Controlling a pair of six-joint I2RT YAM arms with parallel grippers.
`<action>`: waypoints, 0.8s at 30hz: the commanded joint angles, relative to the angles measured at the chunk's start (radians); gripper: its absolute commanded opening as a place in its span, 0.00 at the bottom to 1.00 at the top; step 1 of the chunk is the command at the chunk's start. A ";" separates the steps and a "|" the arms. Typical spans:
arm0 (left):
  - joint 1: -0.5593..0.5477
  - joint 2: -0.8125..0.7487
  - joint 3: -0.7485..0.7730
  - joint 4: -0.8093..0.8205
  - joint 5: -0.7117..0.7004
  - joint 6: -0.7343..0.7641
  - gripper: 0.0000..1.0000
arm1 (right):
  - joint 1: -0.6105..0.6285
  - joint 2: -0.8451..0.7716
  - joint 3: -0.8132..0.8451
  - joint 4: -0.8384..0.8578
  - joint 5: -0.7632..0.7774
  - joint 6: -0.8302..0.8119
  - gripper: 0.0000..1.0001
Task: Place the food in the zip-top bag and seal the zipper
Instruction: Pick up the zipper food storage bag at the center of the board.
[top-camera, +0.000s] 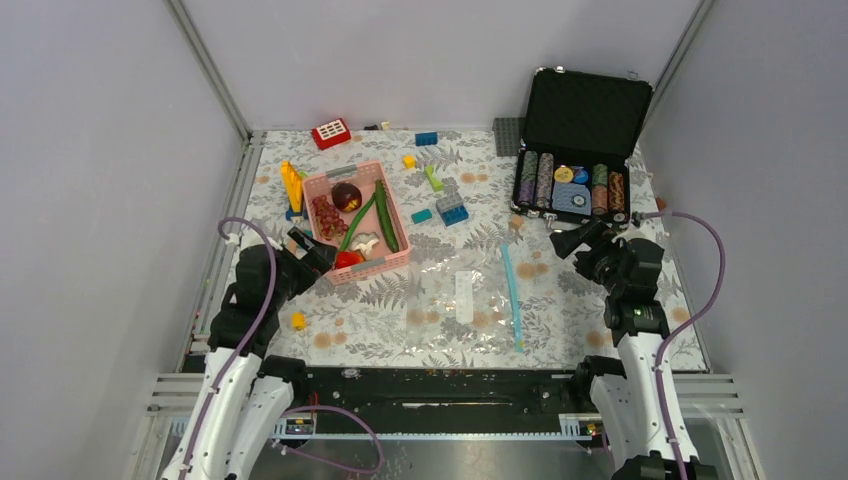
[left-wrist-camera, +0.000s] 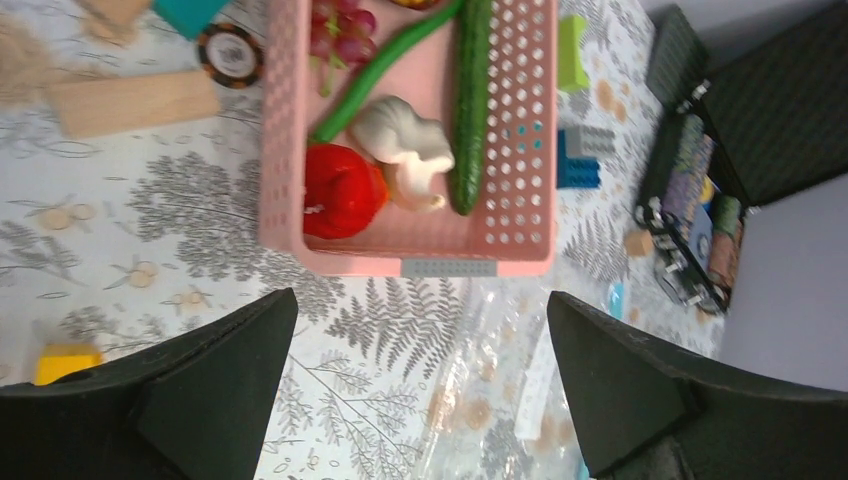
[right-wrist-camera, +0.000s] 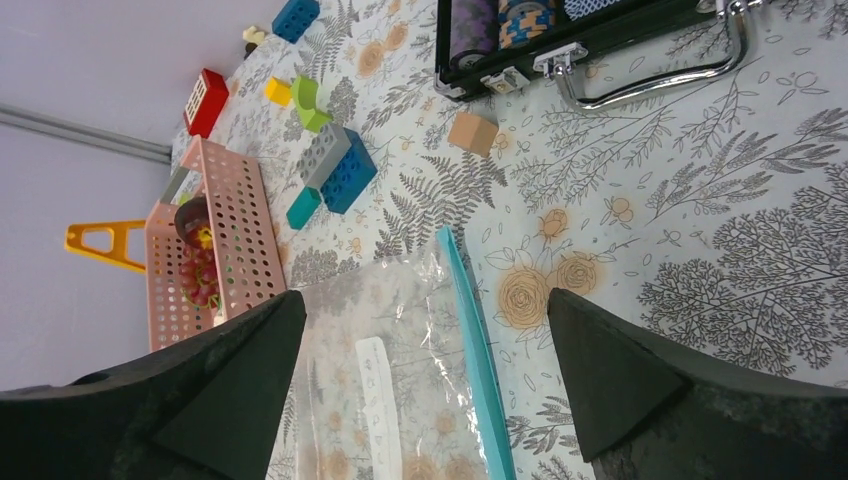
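Note:
The food lies in a pink slotted basket (top-camera: 398, 262): a grape bunch (top-camera: 327, 215), a maroon round fruit (top-camera: 347, 195), green pods (top-camera: 385, 215), a red piece (left-wrist-camera: 340, 190) and a white piece (left-wrist-camera: 405, 145). The clear zip-top bag (top-camera: 440, 295) lies flat and empty in front of the basket, its white label (right-wrist-camera: 378, 400) facing up. Its light-blue zipper (top-camera: 512, 295) runs along the right edge. My left gripper (top-camera: 314, 252) is open just short of the basket's near end. To the right of the zipper's far end, my right gripper (top-camera: 578, 238) is open too, with nothing in it.
An open black poker chip case (top-camera: 575, 160) stands at the back right, a wooden cube (top-camera: 517, 222) in front of it. Building blocks lie around the basket: red (top-camera: 331, 133), blue-grey (top-camera: 452, 209), teal (top-camera: 421, 215), green (top-camera: 433, 178), a yellow stick (top-camera: 291, 186).

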 joint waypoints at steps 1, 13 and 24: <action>0.007 0.020 -0.042 0.172 0.209 0.016 0.99 | 0.001 0.016 -0.069 0.149 -0.077 0.047 1.00; -0.501 0.401 0.029 0.445 0.198 0.018 0.99 | 0.002 0.334 -0.134 0.279 -0.322 0.123 1.00; -0.656 0.858 0.126 0.601 0.322 -0.008 0.99 | 0.058 0.474 -0.165 0.334 -0.363 0.122 1.00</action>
